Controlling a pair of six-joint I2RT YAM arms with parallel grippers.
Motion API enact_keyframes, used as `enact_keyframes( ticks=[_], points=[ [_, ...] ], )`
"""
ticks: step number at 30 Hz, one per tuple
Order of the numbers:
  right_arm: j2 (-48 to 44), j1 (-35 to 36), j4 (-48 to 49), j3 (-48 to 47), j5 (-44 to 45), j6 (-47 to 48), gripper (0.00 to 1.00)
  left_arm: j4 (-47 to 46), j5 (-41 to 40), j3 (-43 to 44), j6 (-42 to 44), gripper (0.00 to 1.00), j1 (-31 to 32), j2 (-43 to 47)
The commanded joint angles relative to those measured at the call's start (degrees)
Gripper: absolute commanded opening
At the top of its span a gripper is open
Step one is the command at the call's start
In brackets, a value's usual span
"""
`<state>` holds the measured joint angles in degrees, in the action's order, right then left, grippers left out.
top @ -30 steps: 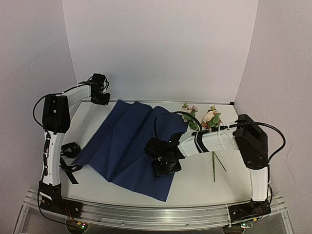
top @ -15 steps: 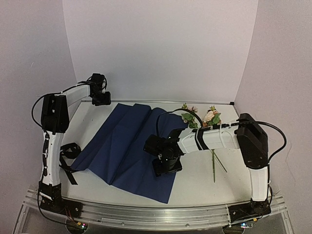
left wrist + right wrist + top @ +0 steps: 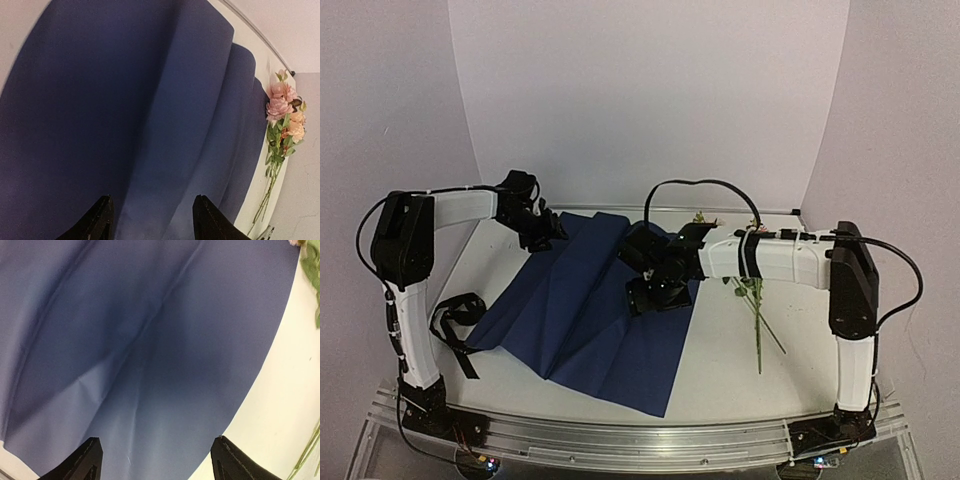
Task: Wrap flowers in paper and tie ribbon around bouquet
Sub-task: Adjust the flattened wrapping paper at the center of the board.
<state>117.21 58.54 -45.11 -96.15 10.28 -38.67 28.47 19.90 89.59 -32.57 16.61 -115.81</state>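
Note:
The paper (image 3: 582, 312) lies spread on the table, dark navy face up and creased lengthwise. My left gripper (image 3: 546, 229) hovers open over its far left corner; in the left wrist view the gripper (image 3: 152, 216) has only navy paper (image 3: 125, 100) below its spread jaws. My right gripper (image 3: 656, 287) hangs open above the paper's far right part, empty over the paper (image 3: 150, 340) in its own view (image 3: 158, 452). The flowers (image 3: 282, 116) lie just right of the paper; from above my right arm covers most heads and the stems (image 3: 757, 322) show. The black ribbon (image 3: 458, 322) lies at the left.
White walls close in the table at the back and both sides. A metal rail (image 3: 620, 435) runs along the near edge between the arm bases. Bare white tabletop (image 3: 740, 385) shows right of the paper's near corner.
The left gripper has opened and moved right, over the paper's far corner. The right arm has swung toward the back across the flower heads, its jaws a little wider.

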Motion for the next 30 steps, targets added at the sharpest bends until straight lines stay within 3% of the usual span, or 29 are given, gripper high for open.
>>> enact_keyframes(
  ticks=[1,6,15,24,30],
  points=[
    [1.18,-3.31,0.43,-5.11,2.62,3.62,0.77,-5.18,3.48,-4.49,-6.48,0.56,2.60,3.13],
    [6.89,-6.30,2.74,-11.56,2.24,7.06,0.77,-8.22,4.14,-8.26,-8.75,0.51,3.34,1.72],
    [16.85,-8.61,2.84,-19.57,1.12,9.05,0.78,-5.61,0.83,-4.54,-6.26,0.45,3.16,-6.95],
    [17.01,-8.47,3.06,-12.57,3.34,6.16,0.87,-3.82,-2.48,-0.24,-3.87,0.42,2.07,-13.10],
    [14.44,-7.82,2.13,-5.63,1.94,1.98,0.85,-2.38,-3.24,2.26,-2.36,0.42,1.26,-14.52]
  ],
)
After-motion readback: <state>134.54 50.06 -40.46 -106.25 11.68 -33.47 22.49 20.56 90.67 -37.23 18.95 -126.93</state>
